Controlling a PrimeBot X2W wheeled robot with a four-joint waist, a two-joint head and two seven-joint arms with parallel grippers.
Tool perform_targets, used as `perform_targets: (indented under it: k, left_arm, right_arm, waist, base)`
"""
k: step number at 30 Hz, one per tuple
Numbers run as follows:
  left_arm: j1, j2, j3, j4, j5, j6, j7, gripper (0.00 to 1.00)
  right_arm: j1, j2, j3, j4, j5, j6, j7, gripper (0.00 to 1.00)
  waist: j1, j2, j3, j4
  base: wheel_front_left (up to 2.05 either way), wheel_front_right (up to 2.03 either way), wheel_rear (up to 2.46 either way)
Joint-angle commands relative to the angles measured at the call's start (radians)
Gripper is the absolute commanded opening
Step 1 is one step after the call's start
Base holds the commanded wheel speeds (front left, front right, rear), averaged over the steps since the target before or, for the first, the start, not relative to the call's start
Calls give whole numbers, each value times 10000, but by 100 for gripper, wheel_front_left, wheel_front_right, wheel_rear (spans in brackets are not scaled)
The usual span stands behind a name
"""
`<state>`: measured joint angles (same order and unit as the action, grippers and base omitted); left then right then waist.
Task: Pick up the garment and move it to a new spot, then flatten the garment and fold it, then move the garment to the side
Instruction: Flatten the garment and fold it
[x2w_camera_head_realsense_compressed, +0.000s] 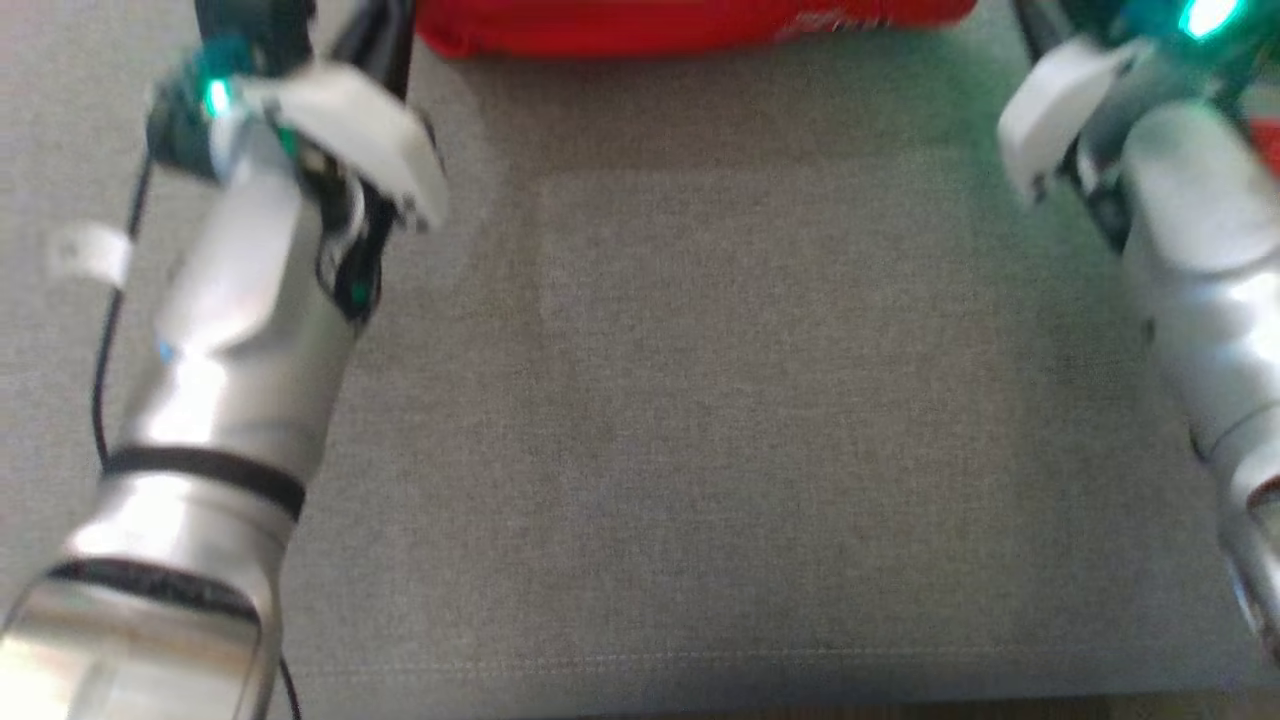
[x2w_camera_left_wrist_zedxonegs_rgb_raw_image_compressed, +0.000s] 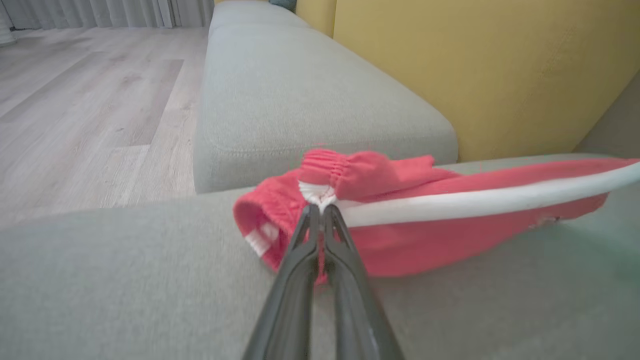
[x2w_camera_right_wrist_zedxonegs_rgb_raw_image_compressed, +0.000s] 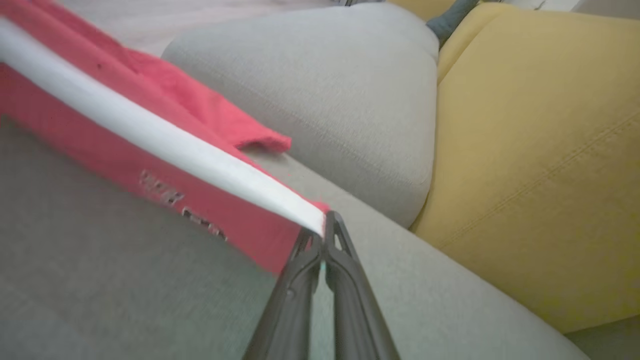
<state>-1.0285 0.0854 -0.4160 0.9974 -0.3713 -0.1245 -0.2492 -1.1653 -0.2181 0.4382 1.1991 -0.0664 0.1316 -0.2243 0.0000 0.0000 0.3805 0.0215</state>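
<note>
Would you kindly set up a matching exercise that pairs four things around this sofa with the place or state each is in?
Things:
1. red fabric garment with a white stripe
2. yellow upholstered back cushion
3. pale wooden plank floor
4. left gripper

Places or states:
A. upright behind the grey fabric seat cushion
B. shut on the garment's gathered end
C. alongside the seat cushion, lower down
D. pinched at both ends, stripe pulled straight

Pairs: 1-D, 2-A, 3-C, 4-B.
</note>
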Motion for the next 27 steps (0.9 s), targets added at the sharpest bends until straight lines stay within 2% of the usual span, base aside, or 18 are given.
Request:
perform_targets:
  k: [1,8,17,22,27]
  left_arm:
    - [262,560,61,-403,64,-27,-121,0]
    - [2005,909,-811,-650,198,-56,-124,0]
    - [3851,1406,-2029,-1410,-539,-59,-124,0]
    - [4689,1711,-2455,-2070,-909,-60,5,0]
    - [5588,2053,-2883,-3123,-1126,-60,446,0]
  right_arm:
    - [345,38,381,50,102,-9,-164,0]
    - [1496,-80,1617,529,755,-9,-159,0]
    - [2879,-524,3581,363,2405,-9,337,0]
    - [3498,-1249,4676,-535,3651,-9,812,0]
    - [4125,-2260,5817,-2016,5064,-9,1505,0]
  waist:
    - [0,0,-522,26]
    - [0,0,-1498,6]
    - [0,0,-2711,-145]
    - [0,0,-3200,-261]
    - [0,0,-3697,-376]
  base:
    - [0,0,0]
    - [0,0,0]
    - [0,0,0]
    - [0,0,0]
    - [0,0,0]
